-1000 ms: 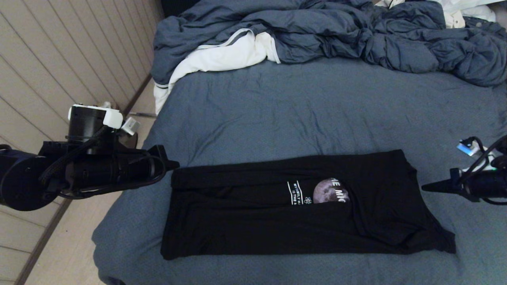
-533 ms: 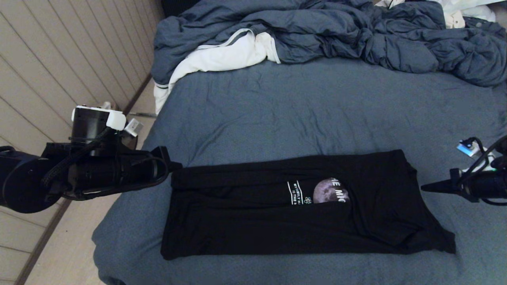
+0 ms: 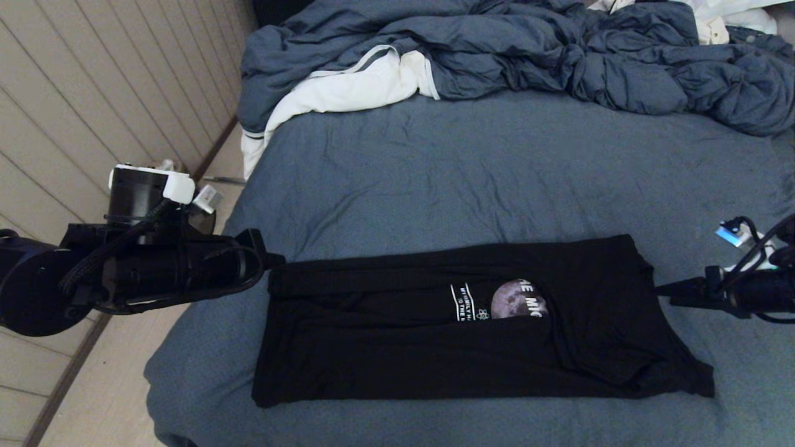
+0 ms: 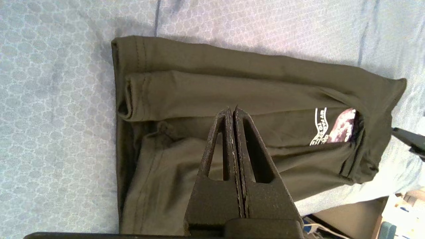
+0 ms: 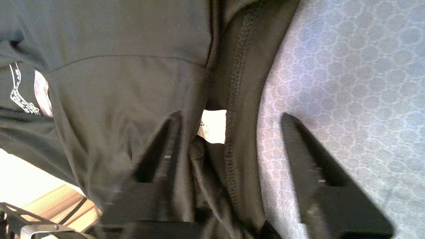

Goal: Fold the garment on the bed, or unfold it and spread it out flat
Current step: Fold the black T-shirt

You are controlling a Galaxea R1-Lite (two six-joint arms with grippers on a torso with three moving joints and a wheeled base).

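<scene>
The shirt [image 3: 472, 323], folded, shows "THE MIC"; left gripper [image 3: 273, 259] pressed together at its hem, right gripper [image 5: 229, 132] spread astride its collar.

Rumpled blue-grey duvet [image 3: 528, 56] beside white cloth [image 3: 348, 90]; pale plank floor [image 3: 74, 112].
</scene>
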